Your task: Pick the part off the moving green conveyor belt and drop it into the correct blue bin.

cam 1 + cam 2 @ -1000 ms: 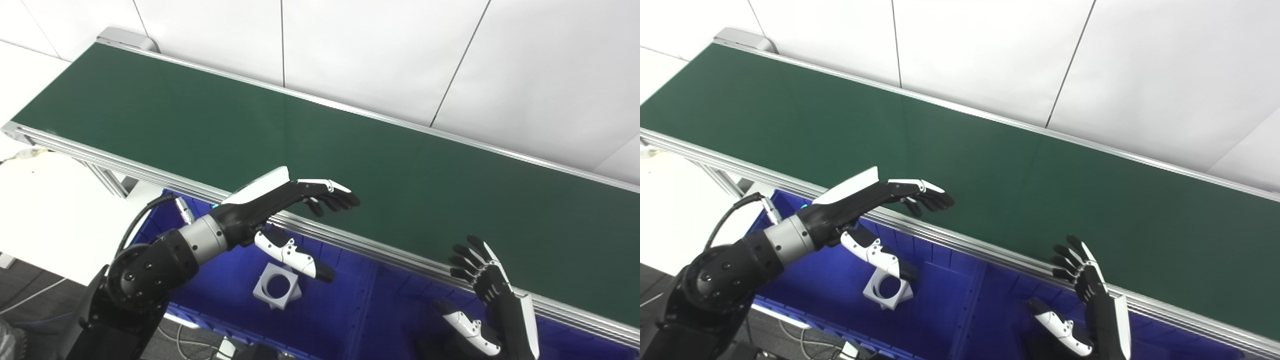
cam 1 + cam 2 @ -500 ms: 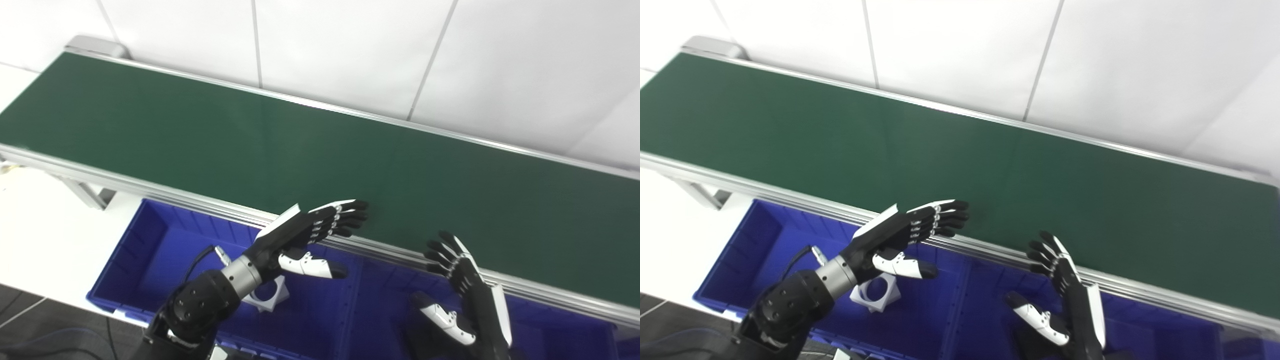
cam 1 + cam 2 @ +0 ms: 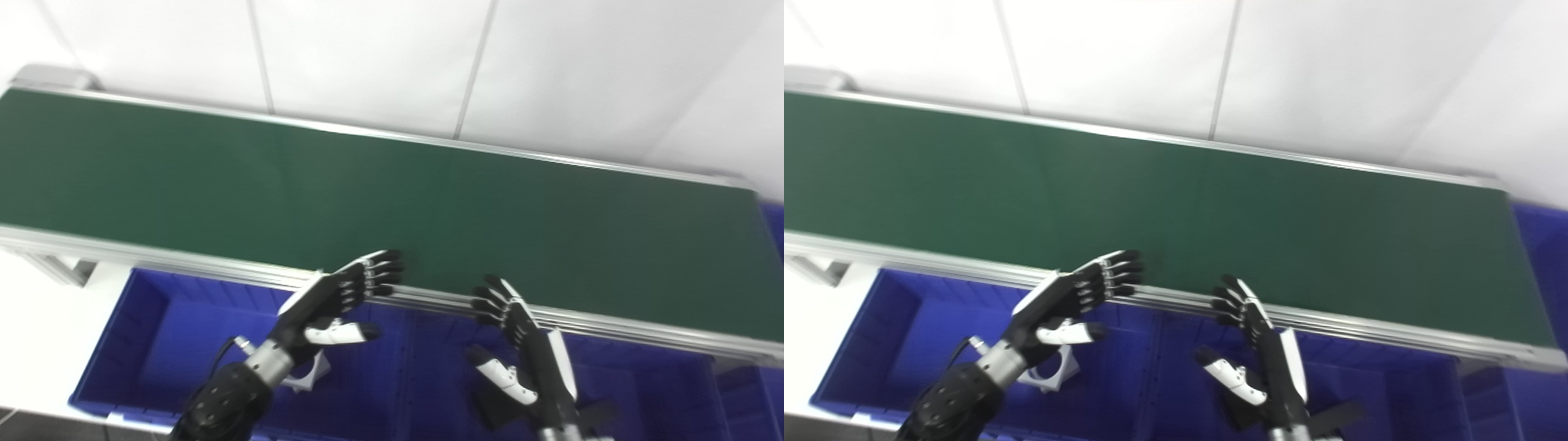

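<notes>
No legible text or markings

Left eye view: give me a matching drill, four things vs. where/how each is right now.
1 belt
2 white part
3 left robot hand
4 right robot hand

A in the left blue bin, partly behind a hand
B open, fingers over the belt's near rail
C open, fingers up beside the near rail, above the bins
D no part on it

1-D, 2-A, 3-B, 4-C
</notes>
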You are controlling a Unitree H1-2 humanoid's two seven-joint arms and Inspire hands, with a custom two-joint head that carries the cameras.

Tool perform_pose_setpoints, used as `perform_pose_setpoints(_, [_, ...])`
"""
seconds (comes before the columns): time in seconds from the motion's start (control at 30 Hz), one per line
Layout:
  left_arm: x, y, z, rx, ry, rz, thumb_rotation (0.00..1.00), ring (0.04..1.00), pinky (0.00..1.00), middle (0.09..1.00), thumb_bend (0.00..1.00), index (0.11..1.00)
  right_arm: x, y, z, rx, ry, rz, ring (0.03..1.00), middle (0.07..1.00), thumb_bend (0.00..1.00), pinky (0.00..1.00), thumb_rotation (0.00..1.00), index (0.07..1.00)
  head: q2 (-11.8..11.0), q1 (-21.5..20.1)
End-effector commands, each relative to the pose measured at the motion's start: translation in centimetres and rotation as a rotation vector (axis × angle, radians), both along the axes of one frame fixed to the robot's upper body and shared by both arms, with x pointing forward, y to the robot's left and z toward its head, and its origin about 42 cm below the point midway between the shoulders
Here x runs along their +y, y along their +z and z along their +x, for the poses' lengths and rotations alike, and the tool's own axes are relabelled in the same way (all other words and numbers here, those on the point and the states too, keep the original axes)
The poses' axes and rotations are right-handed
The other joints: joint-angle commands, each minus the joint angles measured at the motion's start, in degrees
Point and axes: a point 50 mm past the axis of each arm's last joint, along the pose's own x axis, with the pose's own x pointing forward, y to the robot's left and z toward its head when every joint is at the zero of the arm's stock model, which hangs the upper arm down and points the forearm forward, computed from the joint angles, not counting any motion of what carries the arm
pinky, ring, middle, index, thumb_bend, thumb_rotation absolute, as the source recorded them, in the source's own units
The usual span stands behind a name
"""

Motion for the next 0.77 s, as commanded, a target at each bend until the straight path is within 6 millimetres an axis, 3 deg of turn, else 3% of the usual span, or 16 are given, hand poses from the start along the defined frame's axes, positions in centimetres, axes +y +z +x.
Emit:
perform_pose_setpoints(0.0, [0.1, 1.1, 0.7, -0.077, -0.010, -0.019, 0.46, 0.851, 0.83, 0.869, 0.90, 0.880, 0.8, 1.0, 0.2, -0.073, 0.006, 0.019, 0.791, 0.833, 0.76, 0.72, 0.67, 0.896, 0.16, -1.00])
perform_pose_setpoints(0.27, [1.1, 0.5, 0.6, -0.084, 0.002, -0.024, 0.44, 0.840, 0.83, 0.853, 0.90, 0.866, 1.7, 1.1, 0.3, -0.075, 0.011, 0.013, 0.792, 0.833, 0.74, 0.71, 0.70, 0.897, 0.50, -2.61])
perform_pose_setpoints(0.73, [1.9, 0.0, 0.4, -0.086, 0.030, -0.042, 0.42, 0.836, 0.83, 0.844, 0.90, 0.856, 2.0, 1.0, 0.4, -0.081, 0.010, 0.014, 0.793, 0.832, 0.72, 0.71, 0.69, 0.894, 0.42, -0.54])
